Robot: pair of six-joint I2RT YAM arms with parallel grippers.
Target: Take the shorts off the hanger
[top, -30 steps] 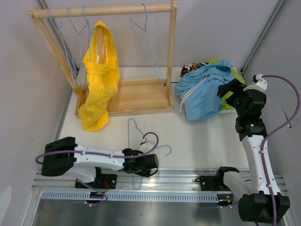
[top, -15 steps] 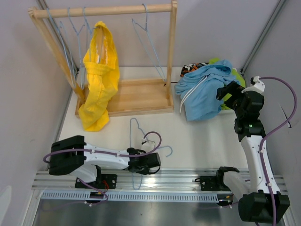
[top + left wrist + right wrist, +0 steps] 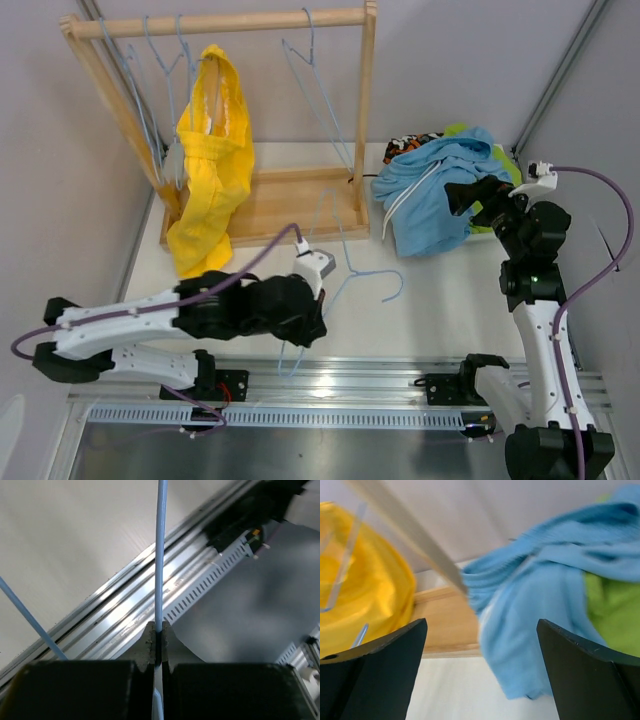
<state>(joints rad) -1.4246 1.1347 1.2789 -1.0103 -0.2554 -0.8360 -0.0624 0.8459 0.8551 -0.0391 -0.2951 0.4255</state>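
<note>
The soft yellow fabric shorts (image 3: 210,190) hung bunched, drooping from the wooden rack (image 3: 230,22). The left gripper (image 3: 157,630) pinched a pale-blue wire hanger (image 3: 160,555); the right gripper (image 3: 481,625) stood spread, empty.

Wooden rack (image 3: 365,120) stood at rear left of tabletop (image 3: 440,290), base tray flat, top rod level. One empty blue wire hanger (image 3: 325,110) hung from the rod near the right post; more hung at the left end. The held blue wire hanger (image 3: 160,555) sat tilted above the tabletop's front. Aluminium rail (image 3: 380,380) ran along the near edge, with a perforated grey strip (image 3: 330,415) just in front.
</note>
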